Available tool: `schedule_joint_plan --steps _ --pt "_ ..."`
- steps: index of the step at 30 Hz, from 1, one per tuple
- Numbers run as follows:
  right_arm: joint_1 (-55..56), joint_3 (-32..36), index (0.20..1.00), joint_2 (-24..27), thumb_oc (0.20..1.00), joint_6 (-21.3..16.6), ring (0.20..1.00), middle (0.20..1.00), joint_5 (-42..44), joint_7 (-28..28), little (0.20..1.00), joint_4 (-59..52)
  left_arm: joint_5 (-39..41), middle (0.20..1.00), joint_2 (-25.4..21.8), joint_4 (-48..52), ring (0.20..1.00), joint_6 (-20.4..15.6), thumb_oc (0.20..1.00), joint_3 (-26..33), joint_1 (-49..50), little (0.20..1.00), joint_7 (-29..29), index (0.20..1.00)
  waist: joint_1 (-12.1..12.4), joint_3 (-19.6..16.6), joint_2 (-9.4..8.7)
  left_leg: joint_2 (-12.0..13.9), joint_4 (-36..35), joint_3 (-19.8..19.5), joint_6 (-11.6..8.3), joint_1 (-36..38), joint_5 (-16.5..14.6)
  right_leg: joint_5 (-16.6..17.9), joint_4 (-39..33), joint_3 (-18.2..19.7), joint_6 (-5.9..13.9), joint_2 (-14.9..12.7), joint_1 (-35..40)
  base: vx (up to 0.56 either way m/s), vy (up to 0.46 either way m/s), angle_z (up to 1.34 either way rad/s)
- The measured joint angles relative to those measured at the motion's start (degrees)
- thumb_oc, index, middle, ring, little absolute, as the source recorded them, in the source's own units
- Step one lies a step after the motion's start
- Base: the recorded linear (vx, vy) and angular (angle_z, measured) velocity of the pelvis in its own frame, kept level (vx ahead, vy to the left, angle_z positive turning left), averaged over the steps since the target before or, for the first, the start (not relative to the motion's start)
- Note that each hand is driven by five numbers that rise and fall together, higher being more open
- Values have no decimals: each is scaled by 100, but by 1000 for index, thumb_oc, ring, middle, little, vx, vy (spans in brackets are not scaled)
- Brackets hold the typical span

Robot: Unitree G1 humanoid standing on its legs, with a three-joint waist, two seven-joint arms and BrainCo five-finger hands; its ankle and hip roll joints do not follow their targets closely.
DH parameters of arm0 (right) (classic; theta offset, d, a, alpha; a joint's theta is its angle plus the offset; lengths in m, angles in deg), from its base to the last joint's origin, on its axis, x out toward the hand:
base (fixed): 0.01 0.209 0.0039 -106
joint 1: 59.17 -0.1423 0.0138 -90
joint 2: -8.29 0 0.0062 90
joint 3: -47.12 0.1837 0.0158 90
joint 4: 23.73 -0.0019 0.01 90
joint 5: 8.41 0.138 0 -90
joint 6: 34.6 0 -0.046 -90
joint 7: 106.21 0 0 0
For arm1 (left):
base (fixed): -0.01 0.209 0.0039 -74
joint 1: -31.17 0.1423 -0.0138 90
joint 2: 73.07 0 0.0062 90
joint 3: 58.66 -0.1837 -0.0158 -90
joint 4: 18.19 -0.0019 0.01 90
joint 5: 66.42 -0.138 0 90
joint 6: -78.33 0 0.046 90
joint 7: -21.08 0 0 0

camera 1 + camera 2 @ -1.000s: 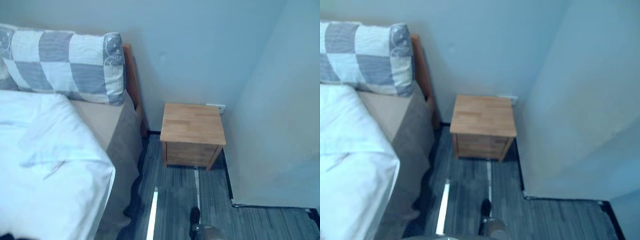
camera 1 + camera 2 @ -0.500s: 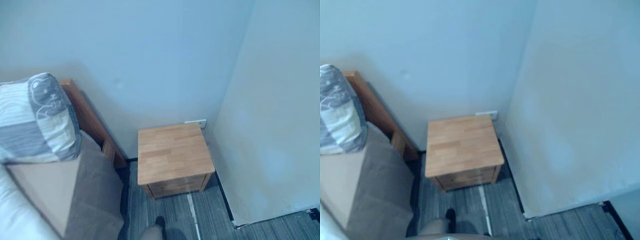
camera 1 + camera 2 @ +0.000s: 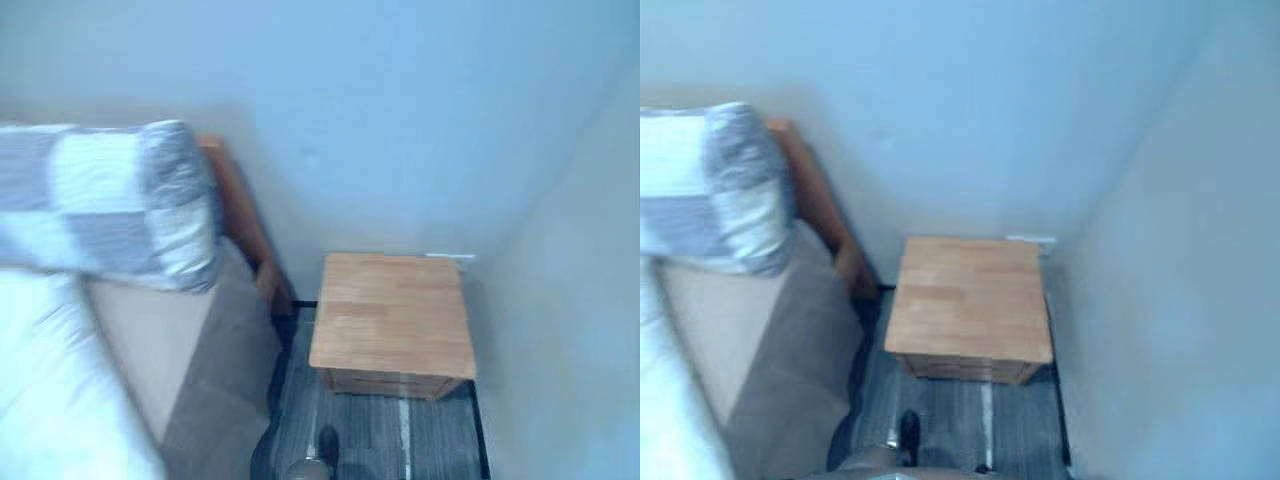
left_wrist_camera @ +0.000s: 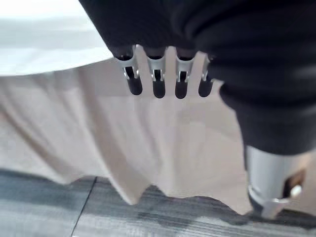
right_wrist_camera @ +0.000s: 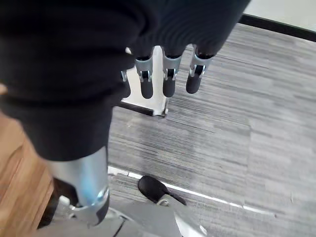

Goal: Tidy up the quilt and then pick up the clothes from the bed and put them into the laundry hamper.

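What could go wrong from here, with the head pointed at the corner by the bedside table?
1. The wooden bedside table stands close beside the bed; a turn here could clip it.
2. The left hand hangs by the bed skirt and could snag the cloth.
3. The right hand hangs empty over the floor.

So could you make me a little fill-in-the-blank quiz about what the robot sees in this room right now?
1. The checked pillow lies at the head of the ____.
2. The nightstand beside the bed is made of ____.
3. The left hand hangs in front of the beige bed skirt and holds ____.
4. The right hand hangs over the grey ____.

Missing words: bed; wood; nothing; floor
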Motion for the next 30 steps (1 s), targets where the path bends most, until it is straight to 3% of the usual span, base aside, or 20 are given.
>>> schedule_joint_plan --steps 2,3,4,5,6,7,9,10,12,13,15,17,18,19,20,23,25,28,29,30 --pt "21 -3 1000 67 1000 -39 1000 1000 276 -43 1000 -19 -155 1000 -20 -35 1000 8 1000 36 -22 1000 27 1000 -23 -24 -57 437 849 1204 -26 -75 -234 -67 -19 -792 21 -67 202 -93 142 184" --pt "-47 32 1000 133 1000 -117 1000 1000 417 -85 1000 -64 -264 1000 -11 -46 1000 12 1000 68 -20 1000 60 1000 -59 -26 -1 762 1324 1640 20 -86 -412 -86 98 -1164 53 -59 275 -101 217 193" --pt "-118 44 1000 192 1000 -144 1000 1000 419 -101 1000 -28 -322 1000 14 -49 1000 9 1000 102 -27 1000 70 1000 -107 -39 43 884 1442 1785 92 -75 -545 -140 320 -1389 132 -87 287 -105 288 201" --pt "-138 69 1000 278 1000 -163 1000 1000 420 -104 1000 -44 -345 1000 81 -61 1000 30 1000 98 -27 1000 79 1000 -172 -58 216 940 1369 1737 182 -25 -588 -141 604 -1381 130 -70 264 -63 327 176" --pt "-155 210 1000 376 1000 -162 1000 1000 419 -113 1000 -51 -382 1000 176 -57 1000 28 1000 98 46 1000 84 1000 -199 -93 444 936 892 1670 287 178 -591 -155 1116 -1090 110 -71 168 -15 509 210" --pt "-174 348 1000 365 1000 -141 1000 1000 419 -128 1000 5 -429 1000 144 -54 1000 -11 1000 107 37 1000 71 1000 -129 -107 489 594 271 1448 553 498 -228 -197 2007 -870 67 -345 64 26 489 178" --pt "-214 471 1000 329 1000 -126 1000 1000 420 -102 1000 35 -496 1000 61 -59 1000 -7 1000 -26 55 1000 67 1000 -105 -121 333 171 -159 1086 694 751 -134 -144 3285 -596 106 -869 -336 34 366 127" --pt "-260 476 1000 362 1000 -151 1000 1000 420 -88 1000 -39 -512 1000 -25 -12 1000 1 1000 -151 16 1000 60 1000 -129 -104 263 -193 -486 791 898 928 -110 178 4733 -100 179 -1386 -941 28 189 122" --pt "-257 448 1000 370 1000 -155 1000 1000 424 -58 1000 -78 -515 1000 -117 70 1000 27 1000 -296 -91 1000 48 1000 -162 -90 217 -390 -614 479 1020 1041 -42 85 5177 436 302 -1520 -1387 26 38 132" --pt "-288 441 1000 351 1000 -136 1000 1000 574 -2 1000 -74 -505 1000 -108 25 1000 194 1000 -480 -312 1000 -22 1000 -184 17 412 -404 -769 -81 1082 1210 -12 -55 4767 1139 305 -997 -1908 25 -40 151" --pt "-227 310 1000 284 1000 -83 1000 1000 672 31 1000 -80 -473 1000 6 46 1000 266 1000 -549 -366 1000 -37 1000 -378 61 501 -389 -829 -469 970 1238 43 -63 4067 1660 286 -510 -2400 59 -65 155" --pt "-169 256 1000 195 1000 -22 1000 1000 777 15 1000 -67 -448 1000 10 39 1000 272 1000 -552 -349 1000 -38 1000 -409 64 442 -486 -899 -782 879 1315 -17 -35 3364 2060 328 -249 -2752 69 -64 117" --pt "-78 266 1000 112 1000 -7 1000 1000 902 -7 1000 -55 -434 1000 -19 -20 1000 325 1000 -446 -314 1000 -36 1000 -493 15 356 -600 -986 -942 779 1428 -128 97 2459 2438 472 -46 -2853 43 -52 111" --pt "-53 273 1000 99 1000 -10 1000 1000 912 -21 1000 -59 -427 1000 -26 -20 1000 331 1000 -437 -285 1000 -36 1000 -502 -1 328 -653 -1029 -953 766 1487 -142 165 2276 2480 478 -13 -2906 65 -76 116" --pt "-18 286 1000 68 1000 -20 1000 1000 918 -64 1000 -56 -295 1000 -37 -7 1000 331 1000 -345 -185 1000 -26 1000 -615 -45 266 -820 -1095 -1119 789 1610 -130 286 1913 2775 563 87 -2941 48 -46 75" --pt "7 494 1000 -27 1000 -15 1000 1000 934 -80 1000 38 20 1000 -49 -10 1000 382 1000 -330 -128 1000 -17 1000 -661 -168 227 -958 -1111 -1360 842 1755 -116 415 1881 2918 582 141 -2783 48 -69 67" --pt "-8 499 1000 -51 1000 13 1000 1000 1106 -85 1000 92 186 1000 -48 4 1000 435 1000 -340 -127 1000 -12 1000 -626 -211 292 -835 -1109 -1336 833 1809 -119 439 1785 2612 545 240 -2592 43 -87 32" --pt "-95 575 1000 -45 1000 -37 1000 1000 1336 -114 1000 59 242 1000 -100 -42 1000 528 1000 -261 44 1000 9 1000 -628 -295 229 -710 -976 -1193 691 1855 -205 755 1482 2493 199 458 -2408 60 -71 -11" --pt "-67 728 1000 -45 1000 -32 1000 1000 1565 -168 1000 79 246 1000 -133 -79 1000 612 1000 -190 82 1000 20 1000 -630 -381 106 -746 -916 -1176 626 1852 -247 1109 1314 2542 59 454 -2376 70 -130 -1" --pt "-13 1048 1000 -31 1000 -42 1000 1000 2048 -281 1000 68 325 1000 -169 -78 1000 691 1000 -93 83 1000 29 1000 -637 -436 17 -744 -915 -1171 571 1884 -289 1201 1222 2543 26 446 -2332 62 -129 4"
